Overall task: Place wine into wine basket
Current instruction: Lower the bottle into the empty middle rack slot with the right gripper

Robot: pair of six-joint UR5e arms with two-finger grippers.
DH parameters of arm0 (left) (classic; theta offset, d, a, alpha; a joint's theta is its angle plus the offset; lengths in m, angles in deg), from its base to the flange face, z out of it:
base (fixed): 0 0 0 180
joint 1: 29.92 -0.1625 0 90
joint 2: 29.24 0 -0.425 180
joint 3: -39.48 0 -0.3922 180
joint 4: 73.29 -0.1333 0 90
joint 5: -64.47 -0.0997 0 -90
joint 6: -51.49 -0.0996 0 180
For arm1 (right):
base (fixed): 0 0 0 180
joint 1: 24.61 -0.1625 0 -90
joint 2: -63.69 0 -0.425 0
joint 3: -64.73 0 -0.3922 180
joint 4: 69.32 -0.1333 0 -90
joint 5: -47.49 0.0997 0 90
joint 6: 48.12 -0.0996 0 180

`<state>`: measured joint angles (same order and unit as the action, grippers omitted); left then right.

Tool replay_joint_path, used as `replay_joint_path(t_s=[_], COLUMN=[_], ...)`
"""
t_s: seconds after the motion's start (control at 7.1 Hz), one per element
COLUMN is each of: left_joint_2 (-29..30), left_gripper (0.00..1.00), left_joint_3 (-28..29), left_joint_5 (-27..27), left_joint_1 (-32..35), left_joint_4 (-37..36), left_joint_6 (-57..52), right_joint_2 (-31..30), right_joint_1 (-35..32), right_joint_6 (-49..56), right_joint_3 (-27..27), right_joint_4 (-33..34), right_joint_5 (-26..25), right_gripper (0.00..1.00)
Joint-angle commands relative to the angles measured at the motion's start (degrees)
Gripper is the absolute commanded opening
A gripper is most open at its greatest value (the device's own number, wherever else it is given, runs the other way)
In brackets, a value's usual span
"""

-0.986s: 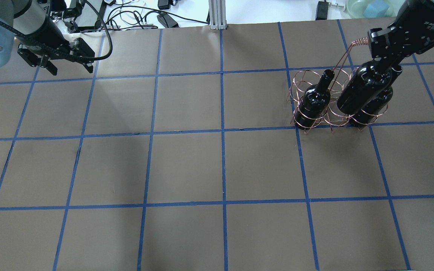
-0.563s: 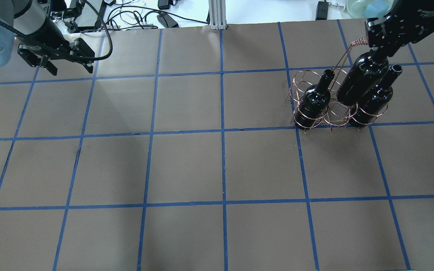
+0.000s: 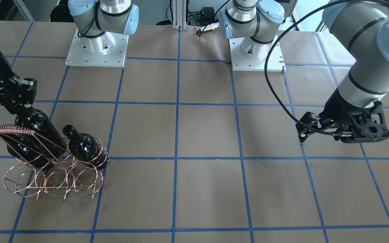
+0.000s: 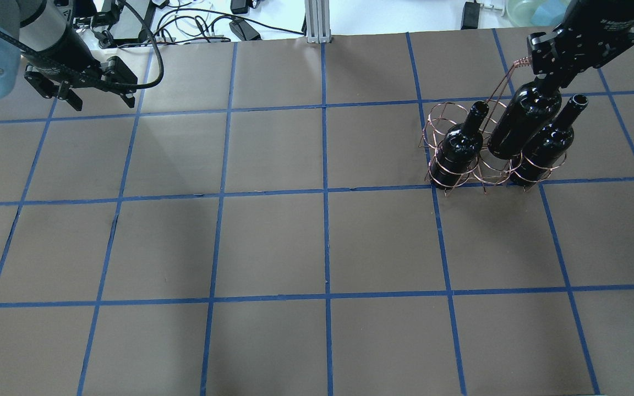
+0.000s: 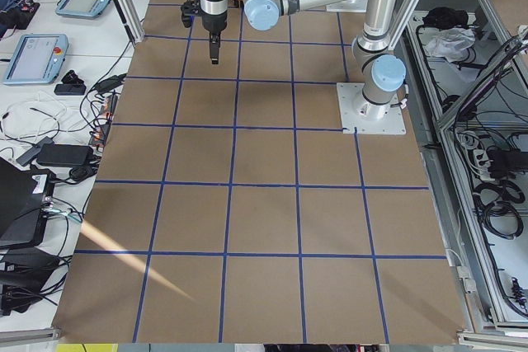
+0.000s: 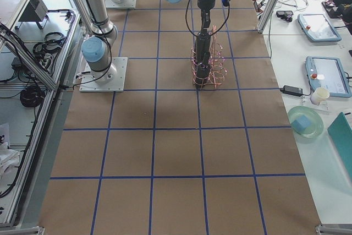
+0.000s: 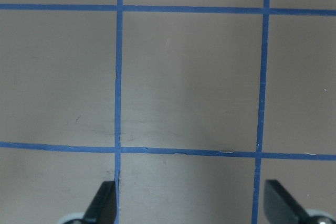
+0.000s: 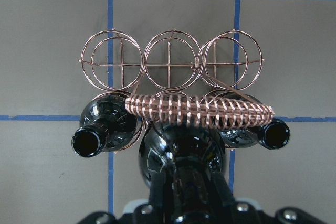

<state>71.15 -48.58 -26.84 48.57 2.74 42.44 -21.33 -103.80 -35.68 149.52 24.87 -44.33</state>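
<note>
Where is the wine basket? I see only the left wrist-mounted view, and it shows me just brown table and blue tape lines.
Observer: The wine basket stands far over on the robot's right side, away from the left end effector.
Operator: Are bottles in it?
Observer: Yes. One bottle and another bottle stand in the end rings of the row nearer the robot. The other row's three rings are empty.
Operator: And the third one?
Observer: The right end effector grips the wine by its neck, at the middle ring between those two. Whether it is seated, I cannot tell.
</note>
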Motion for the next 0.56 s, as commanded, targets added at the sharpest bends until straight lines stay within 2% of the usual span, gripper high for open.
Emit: replay_joint_path(t_s=[0.0,0.42], left_joint_2=[0.07,0.07], left_gripper=[1.00,1.00], left_joint_3=[-0.01,-0.01], left_joint_5=[0.44,0.44], left_joint_1=[0.00,0.00], left_joint_4=[-0.01,-0.01], left_joint_6=[0.09,0.17], right_joint_2=[0.99,1.87], right_joint_1=[-0.08,-0.08], right_joint_6=[0.21,3.11], right_joint_3=[0.37,0.64], right_joint_4=[0.21,0.39], right_joint_5=[0.23,0.05], right_gripper=[0.00,0.00])
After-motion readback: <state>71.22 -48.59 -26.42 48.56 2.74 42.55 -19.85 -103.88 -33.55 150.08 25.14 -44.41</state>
